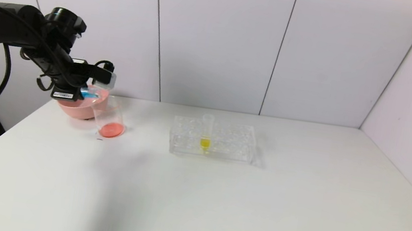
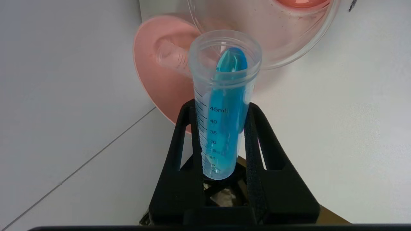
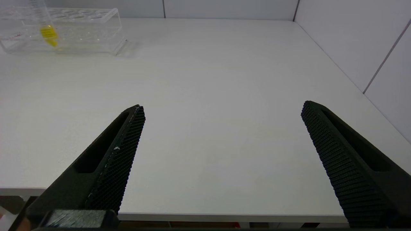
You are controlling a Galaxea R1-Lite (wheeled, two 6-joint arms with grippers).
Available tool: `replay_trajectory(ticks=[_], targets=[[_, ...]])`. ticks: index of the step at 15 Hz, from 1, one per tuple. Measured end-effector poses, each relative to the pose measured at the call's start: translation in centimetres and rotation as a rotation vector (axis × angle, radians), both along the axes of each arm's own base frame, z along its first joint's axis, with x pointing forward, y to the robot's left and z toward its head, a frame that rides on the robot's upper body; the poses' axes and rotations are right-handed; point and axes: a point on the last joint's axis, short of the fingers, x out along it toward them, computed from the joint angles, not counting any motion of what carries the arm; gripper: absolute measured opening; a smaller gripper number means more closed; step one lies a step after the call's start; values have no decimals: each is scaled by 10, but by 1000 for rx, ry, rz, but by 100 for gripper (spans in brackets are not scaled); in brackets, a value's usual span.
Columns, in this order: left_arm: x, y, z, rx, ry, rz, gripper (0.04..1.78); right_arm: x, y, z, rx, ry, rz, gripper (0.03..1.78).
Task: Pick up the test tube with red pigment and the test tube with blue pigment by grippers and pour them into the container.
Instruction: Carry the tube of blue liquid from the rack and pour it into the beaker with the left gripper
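Partly hiding behind the left gripper [image 1: 104, 77] at upper left: test tube with blue pigment [image 2: 224, 106], clamped, lying near level, mouth pointing over the container [image 1: 108, 120] beside a pink bowl [image 1: 80, 108]. Gaping wide off-frame: right gripper [image 3: 221, 128].

The container [image 1: 109, 119] stands on the table [image 1: 218, 198], well to the left of the tube rack [image 1: 212, 140]. The bowl [image 1: 80, 106] sits just behind and left of the container, touching it. One tube [image 1: 206, 131] stands in the rack.
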Motion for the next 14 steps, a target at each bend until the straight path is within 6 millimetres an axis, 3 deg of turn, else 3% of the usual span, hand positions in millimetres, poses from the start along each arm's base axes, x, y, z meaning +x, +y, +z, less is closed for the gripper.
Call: replay_trajectory(ticks=[14], targets=[[-1,-12,-1,51,9,80,38,0,0,0,0,0,0,177]])
